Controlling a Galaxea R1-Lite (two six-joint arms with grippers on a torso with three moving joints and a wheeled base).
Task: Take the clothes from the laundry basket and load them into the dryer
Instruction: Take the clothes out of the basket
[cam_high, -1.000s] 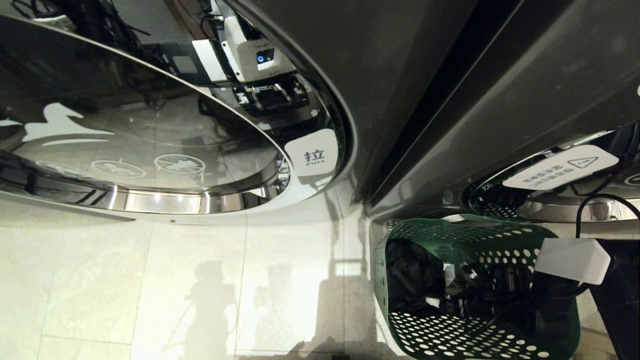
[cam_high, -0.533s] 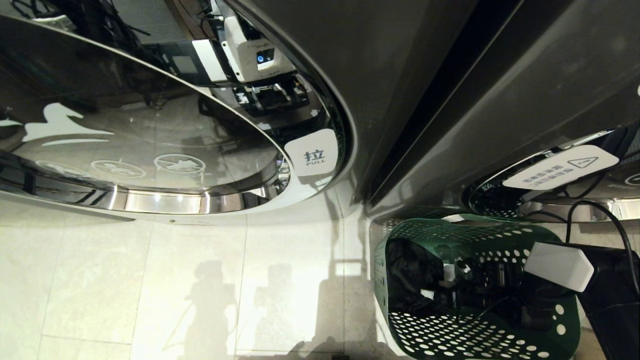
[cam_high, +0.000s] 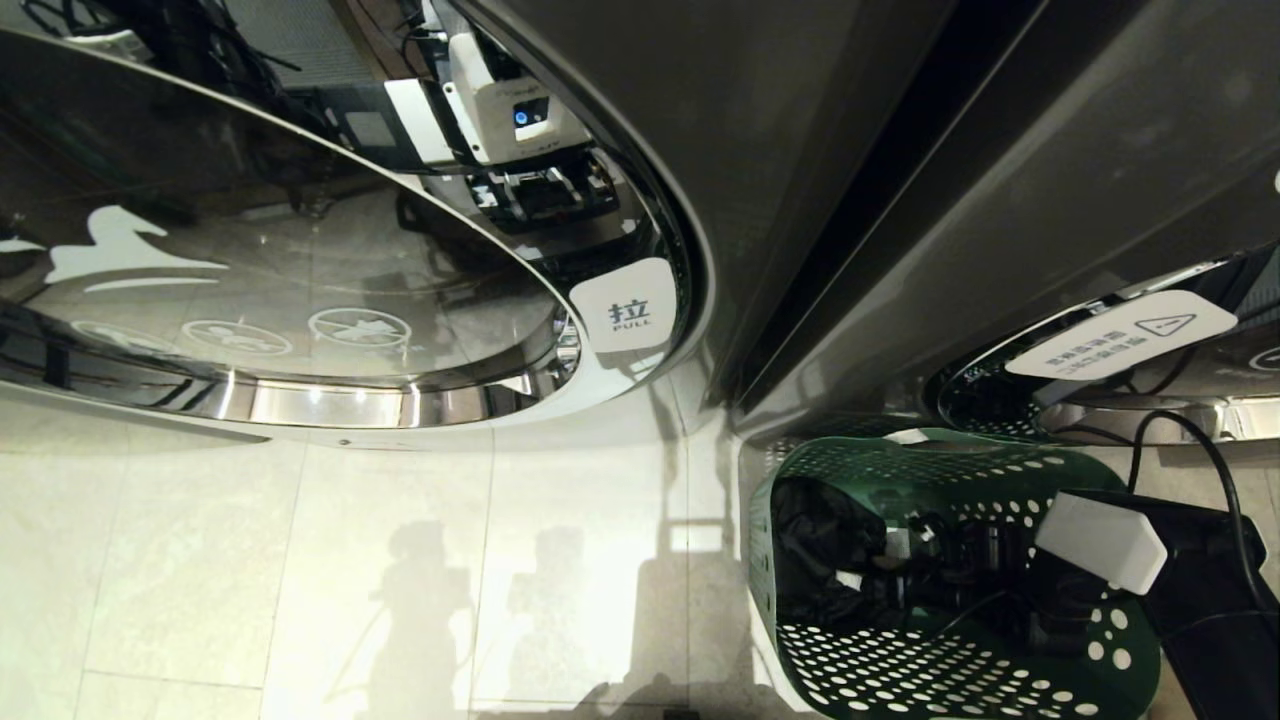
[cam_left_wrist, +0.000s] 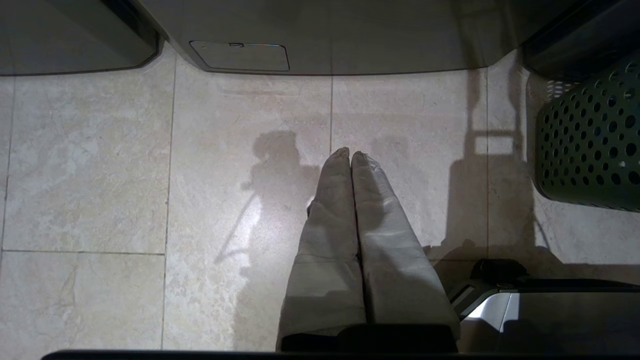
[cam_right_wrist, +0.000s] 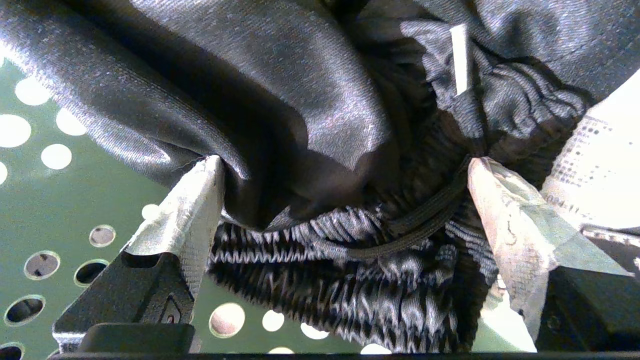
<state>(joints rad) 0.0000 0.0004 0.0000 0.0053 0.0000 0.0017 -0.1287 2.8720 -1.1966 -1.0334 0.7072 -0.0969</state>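
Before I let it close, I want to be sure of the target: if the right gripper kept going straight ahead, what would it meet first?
Most likely the dark garment in the green basket; its gathered waistband sits between the open right gripper fingers.

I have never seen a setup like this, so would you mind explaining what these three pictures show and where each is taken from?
This is a two-armed wheeled robot in a laundry room. The head camera looks down at the tiled floor, a round dryer door and a green perforated laundry basket holding dark clothes. The left wrist camera shows the left gripper, fingers together, parked above the floor and holding nothing. The right wrist camera sits inside the basket: the right gripper is spread wide around a black garment's elastic waistband, not yet closed on it.
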